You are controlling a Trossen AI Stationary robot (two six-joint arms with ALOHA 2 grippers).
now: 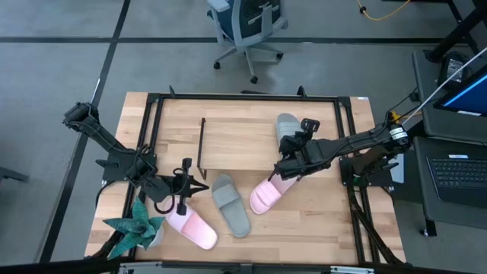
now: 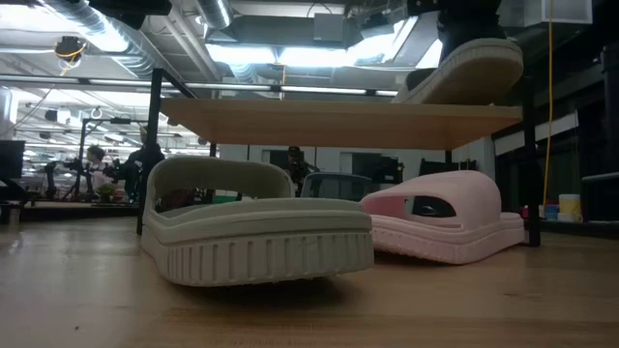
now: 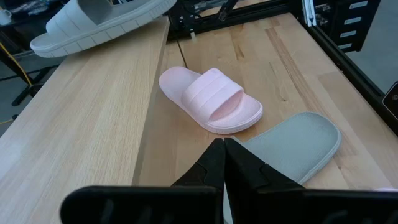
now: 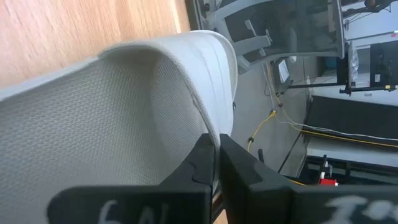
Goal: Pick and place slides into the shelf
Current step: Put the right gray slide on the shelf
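**Slides: one grey on the shelf, three on the table**

Slides are soft moulded foam with rounded soles and wide arched straps. My right gripper [image 4: 216, 163] is over the right part of the shelf [image 1: 236, 133], fingers pinched nearly together on the strap edge of a grey slide [image 1: 288, 125]. That strap is woven-looking inside and ribbed smooth outside. In the low view this slide sits tilted on the board.

The shelf is a flat light wooden board on thin black metal end frames. Its left part is bare wood, open room beside the held slide.

A pink slide [image 1: 268, 195] lies on the table just near the shelf's right end, under my right arm. The other grey slide [image 1: 230, 204] lies beside it to the left, its sole rim ribbed with vertical grooves. The second pink slide [image 1: 191, 226] is near the table's near-left edge, close to a teal star-shaped plant [image 1: 135, 225].

My left gripper [image 3: 224, 163] hangs over the near-left table, fingers closed together and holding nothing, between that pink slide and the grey one. The table [image 1: 319, 228] is pale planked wood in a black frame; its near-right corner is clear.
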